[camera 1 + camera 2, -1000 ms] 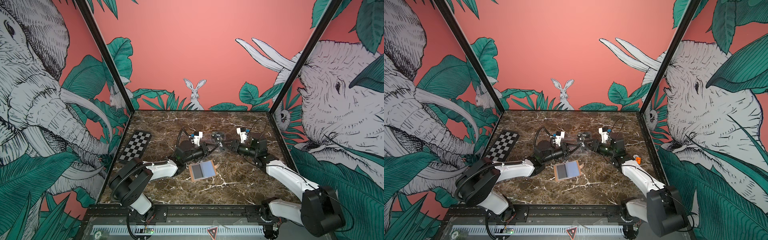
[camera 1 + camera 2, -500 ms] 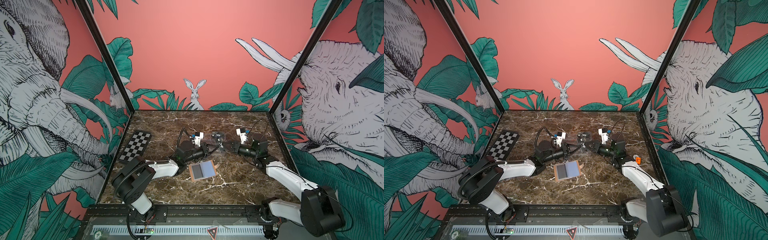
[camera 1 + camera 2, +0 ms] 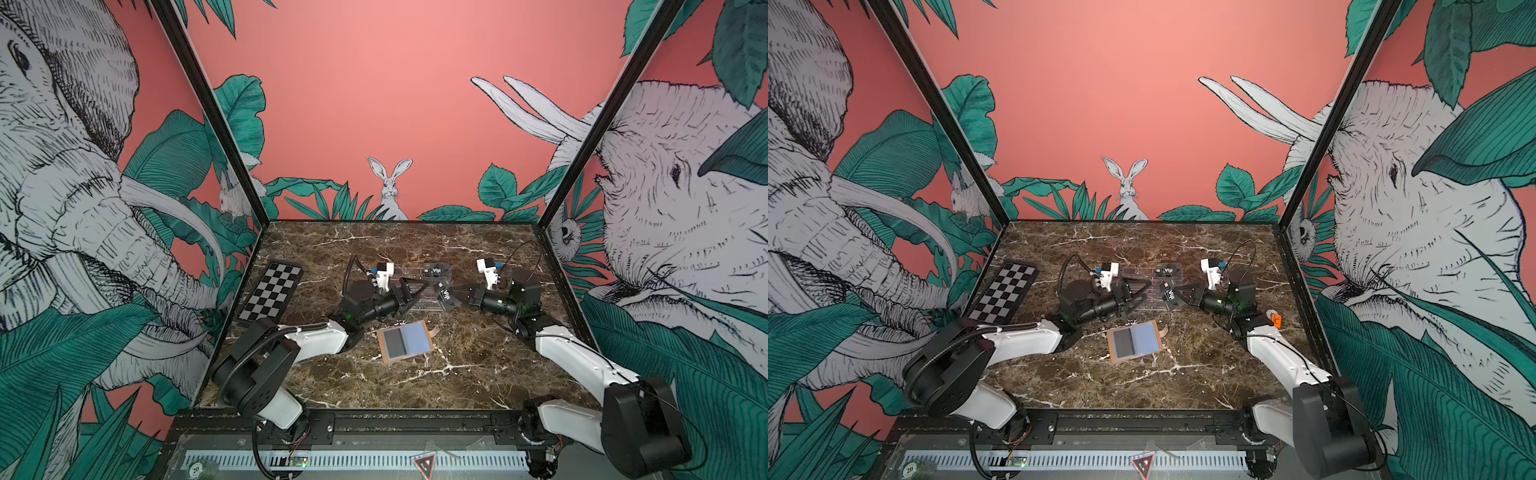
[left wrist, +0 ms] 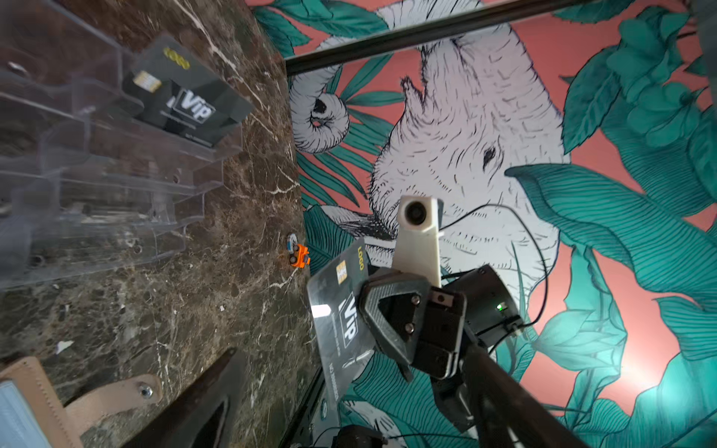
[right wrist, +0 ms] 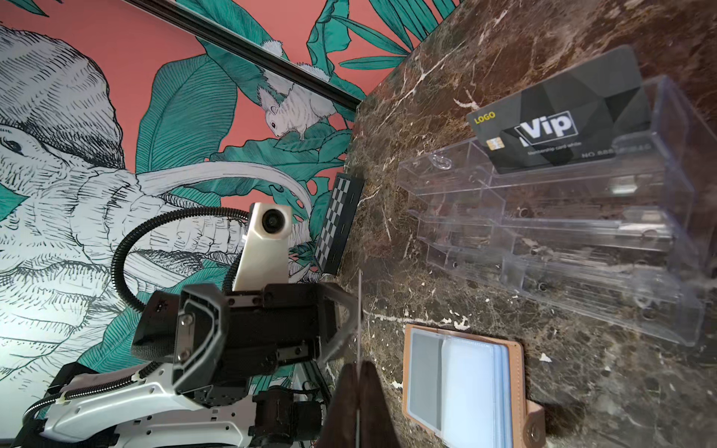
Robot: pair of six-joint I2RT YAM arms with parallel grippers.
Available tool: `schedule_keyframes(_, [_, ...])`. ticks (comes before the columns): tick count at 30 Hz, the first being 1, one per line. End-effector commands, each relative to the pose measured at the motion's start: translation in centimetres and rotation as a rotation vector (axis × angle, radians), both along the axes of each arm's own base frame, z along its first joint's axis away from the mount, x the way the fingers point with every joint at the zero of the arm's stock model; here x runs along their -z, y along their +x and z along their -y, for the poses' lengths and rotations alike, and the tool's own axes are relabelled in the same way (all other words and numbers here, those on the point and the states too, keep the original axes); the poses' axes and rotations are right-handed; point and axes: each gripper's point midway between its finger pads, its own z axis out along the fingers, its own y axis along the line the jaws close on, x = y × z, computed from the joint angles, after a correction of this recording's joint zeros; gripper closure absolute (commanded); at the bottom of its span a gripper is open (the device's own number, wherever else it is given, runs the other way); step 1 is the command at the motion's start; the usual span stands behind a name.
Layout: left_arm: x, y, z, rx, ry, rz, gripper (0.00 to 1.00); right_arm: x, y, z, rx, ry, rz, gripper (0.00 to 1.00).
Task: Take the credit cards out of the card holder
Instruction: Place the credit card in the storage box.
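A black credit card [image 3: 445, 295] with white "Vip" lettering hangs above the table, and my right gripper [image 3: 457, 293] is shut on it. In the right wrist view the card [image 5: 359, 310] shows edge-on between the closed fingers [image 5: 372, 403]. My left gripper [image 3: 409, 293] stands open just left of this card, its fingers spread on either side without touching it. The tan card holder [image 3: 405, 341] lies open on the marble in front of both grippers, clear sleeves up. A second Vip card [image 3: 436, 270] stands in the clear acrylic stand [image 5: 582, 252].
A black-and-white chequered board [image 3: 272, 293] lies at the left edge. A small orange object [image 3: 1276, 319] sits near the right wall. Black frame posts and printed walls close in the marble table [image 3: 415, 382].
My left gripper has opened and let go of the card. My right gripper has closed on that card, which now hangs from it alone.
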Motion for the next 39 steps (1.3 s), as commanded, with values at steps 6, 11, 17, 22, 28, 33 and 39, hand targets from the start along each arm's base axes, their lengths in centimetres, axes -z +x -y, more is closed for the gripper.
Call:
schedule_keyframes(6, [-1.8,0.0,-6.4,-0.151,0.436,0.215,0.01,-0.1,-0.9,0.9,-0.024,-0.104,0.075,1.0])
schedule_keyframes(11, [-3.3,-0.4,-9.0,-0.199,0.605,0.328,0.01,-0.2,-1.1,1.2,-0.059,-0.201,0.143,1.0])
schedule_keyframes(17, [-5.2,-0.5,-10.6,-0.232,0.706,0.442,0.01,-1.3,-0.7,1.5,-0.096,-0.314,0.272,1.0])
schedule_keyframes(22, [-8.1,-1.5,-10.3,-0.182,0.723,0.586,0.01,-2.4,-1.2,1.1,-0.189,-0.38,0.453,1.0])
schedule_keyframes(28, [-10.0,-3.0,-10.6,-0.139,0.737,0.713,0.01,-2.8,-2.2,1.2,-0.299,-0.49,0.655,1.0])
schedule_keyframes(33, [-10.5,-3.8,-11.0,-0.13,0.736,0.734,0.01,-3.6,-2.4,1.0,-0.36,-0.523,0.729,1.0])
schedule_keyframes(39, [-10.5,-4.4,-11.2,-0.12,0.735,0.751,0.01,-4.7,-2.1,0.9,-0.385,-0.547,0.808,1.0])
